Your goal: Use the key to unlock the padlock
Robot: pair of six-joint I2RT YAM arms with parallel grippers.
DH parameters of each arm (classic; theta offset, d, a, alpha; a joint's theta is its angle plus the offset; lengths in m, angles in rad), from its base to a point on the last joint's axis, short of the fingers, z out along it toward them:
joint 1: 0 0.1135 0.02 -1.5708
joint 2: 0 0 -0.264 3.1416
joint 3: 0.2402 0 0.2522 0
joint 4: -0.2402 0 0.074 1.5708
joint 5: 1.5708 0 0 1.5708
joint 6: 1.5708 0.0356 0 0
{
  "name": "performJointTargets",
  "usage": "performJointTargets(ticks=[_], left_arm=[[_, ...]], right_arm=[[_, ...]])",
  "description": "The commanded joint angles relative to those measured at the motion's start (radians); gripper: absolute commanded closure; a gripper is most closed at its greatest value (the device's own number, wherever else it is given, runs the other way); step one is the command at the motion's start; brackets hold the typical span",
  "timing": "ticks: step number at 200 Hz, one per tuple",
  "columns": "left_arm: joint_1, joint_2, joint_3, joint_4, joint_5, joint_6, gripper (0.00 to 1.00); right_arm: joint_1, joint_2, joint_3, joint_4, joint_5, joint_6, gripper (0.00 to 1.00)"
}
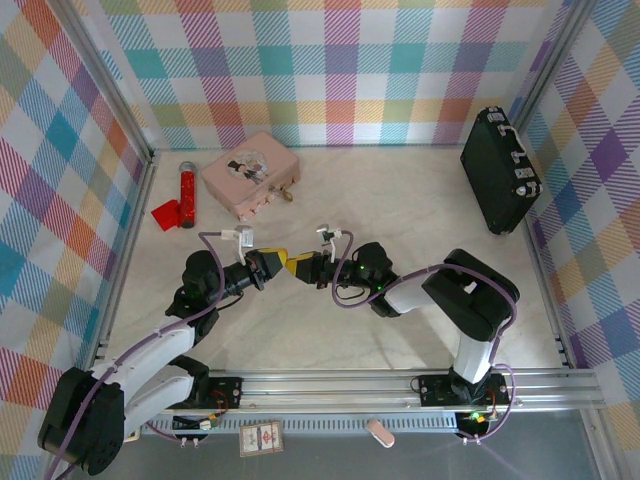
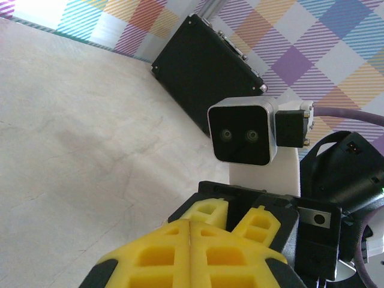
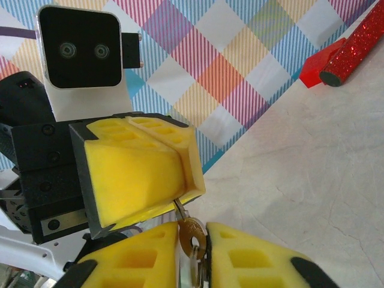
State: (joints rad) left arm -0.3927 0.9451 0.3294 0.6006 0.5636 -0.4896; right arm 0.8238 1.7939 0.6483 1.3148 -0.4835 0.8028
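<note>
From above, your left gripper (image 1: 272, 259) and right gripper (image 1: 300, 266) meet yellow tip to yellow tip over the middle of the pale marbled table (image 1: 420, 220). They are well apart from the pink rectangular tin (image 1: 248, 172) and the glittery red cylinder (image 1: 186, 192) at the far left. Whatever sits between the tips is too small to make out here. Through the left wrist camera, the left gripper's yellow fingers (image 2: 150, 258) are pressed flat together, the right gripper's tips are just beyond them, and a black hard case (image 2: 204, 66) stands by the far wall. Through the right wrist camera, the key's small brass-gold bow (image 3: 191, 231) sits in the narrow gap between the right gripper's fingertips. Its thin silvery blade (image 3: 178, 207) runs up into the closed left fingers, so the left gripper seems to have it by the blade. Just below the brass bow sits what is probably a slim silvery metal ring (image 3: 195, 257), partly hidden. The right jaws are nearly together around it, but you cannot tell whether they pinch it. You appear to be handing the key from the left gripper to the right. The next move calls for closing the right gripper on the key, then opening the left gripper to let it go.
</note>
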Motion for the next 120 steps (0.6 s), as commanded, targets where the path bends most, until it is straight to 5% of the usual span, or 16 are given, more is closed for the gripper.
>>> performJointTargets(ticks=[1,79,120], left_arm=[[-0.011,-0.018,0.007,0.01,0.013,0.013,1.0],[-0.011,-0.025,0.028,-0.072,-0.01,0.038,0.93],[-0.008,0.001,0.011,-0.144,-0.067,0.136,0.46]], right_arm=[[0.002,-0.04,0.003,-0.004,0.022,-0.014,0.87],[0.002,-0.087,-0.012,-0.092,0.07,-0.034,1.0],[-0.011,-0.171,-0.004,-0.319,0.153,-0.101,1.0]])
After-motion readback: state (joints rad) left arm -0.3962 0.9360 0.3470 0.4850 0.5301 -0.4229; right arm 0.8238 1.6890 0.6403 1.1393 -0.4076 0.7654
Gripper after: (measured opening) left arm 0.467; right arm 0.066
